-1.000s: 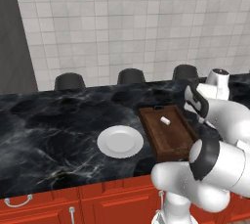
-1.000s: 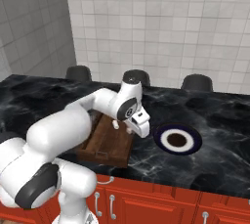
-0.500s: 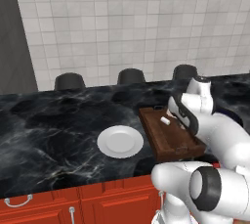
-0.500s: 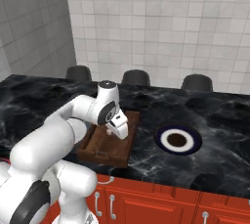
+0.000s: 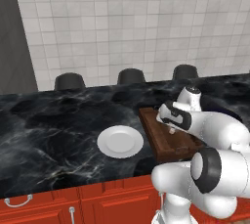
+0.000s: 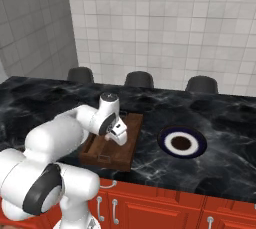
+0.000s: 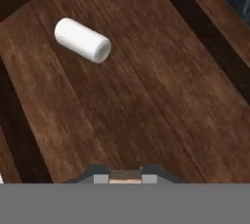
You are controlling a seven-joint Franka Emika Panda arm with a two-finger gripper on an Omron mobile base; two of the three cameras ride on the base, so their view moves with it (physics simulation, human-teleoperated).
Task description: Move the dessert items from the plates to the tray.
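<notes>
My gripper (image 7: 125, 178) is shut on a small tan lump (image 7: 125, 174), one of the dessert items, which is pinched between the two tips. It hangs low over the floor of the dark brown wooden tray (image 7: 161, 96). The white oblong dessert item (image 7: 82, 39) lies on its side on the tray floor, apart from the fingers. In the base views the gripper (image 5: 170, 128) (image 6: 121, 137) hovers over the middle of the tray (image 5: 171, 147) (image 6: 107, 152). The plain white plate (image 5: 120, 141) sits left of the tray, and the navy-rimmed plate (image 6: 181, 143) sits to its right.
The tray and both plates rest on a black marble counter (image 5: 49, 140) with red cabinets (image 6: 165, 208) below its front edge. Three dark stool backs (image 6: 138, 79) stand behind the counter before a tiled wall.
The arm has swung left from the navy plate's side and come down over the tray. The gripper has stayed shut throughout.
</notes>
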